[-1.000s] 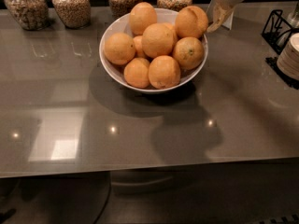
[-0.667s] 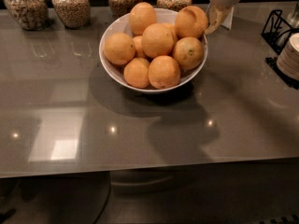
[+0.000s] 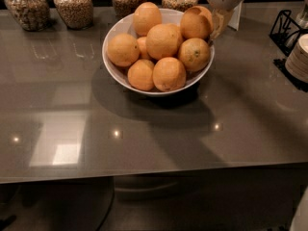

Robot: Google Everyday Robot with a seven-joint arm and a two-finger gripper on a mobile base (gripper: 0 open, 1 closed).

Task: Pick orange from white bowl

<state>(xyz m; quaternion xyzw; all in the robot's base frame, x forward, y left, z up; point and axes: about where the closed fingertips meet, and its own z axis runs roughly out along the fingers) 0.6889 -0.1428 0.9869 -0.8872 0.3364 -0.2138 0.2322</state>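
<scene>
Sitting in front of the grain jars (image 3: 72,6) on the worktop (image 3: 144,138), the white bowl (image 3: 111,67) carries the orange (image 3: 195,25) at its upper-right edge, round, with no long axis and no stem end I can make out. Grasping seems in hand: the tool (image 3: 198,14), in the frame's upper right, stands spread astride that orange, so next it should pinch, then lift straight up

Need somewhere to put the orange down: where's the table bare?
Bare table runs along the front, before the bowl, and left of it below the jars. Crowded: plates at right; tool at the bowl's back-right orange.
</scene>
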